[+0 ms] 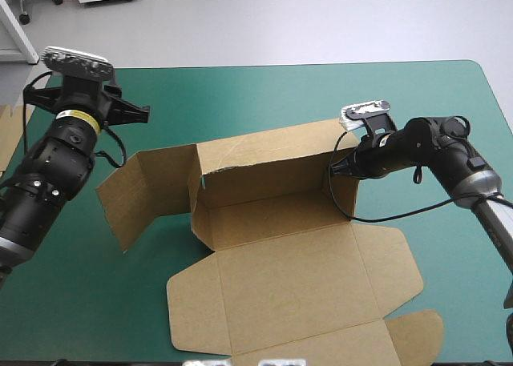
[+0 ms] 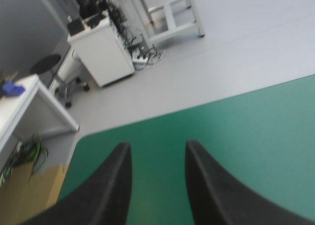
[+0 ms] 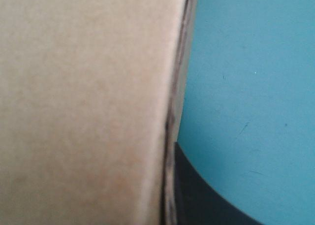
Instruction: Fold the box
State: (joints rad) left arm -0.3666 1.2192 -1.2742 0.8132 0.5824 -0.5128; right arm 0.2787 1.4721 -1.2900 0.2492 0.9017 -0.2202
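Brown cut-board box [image 1: 272,222] sits mid-way across the teal-green-covered desk [image 1: 449,118], part-formed. The rear wall and right side wall are up. The left side panel is splayed outward, only half raised. The lid panel and its flaps lie flat toward the near edge.

Right gripper [image 1: 335,167] is at the upper edge of the right side wall, clamped on the board. Its wrist view shows one black finger [image 3: 206,195] against the outer face. The other is hidden behind the sheet.

Left gripper [image 2: 158,151] hangs raised over the far-left of the desk, fingers spread, nothing between them, well apart from the box. A strip of spare brown board [image 1: 8,134] shows at the desk's left edge.

Step in hand, as I read it: standing the side walls. Next I'd lower the left gripper to the splayed panel and swing it upright against the rear wall while the right steadies its side. Risk: the wall sags if the right releases early.
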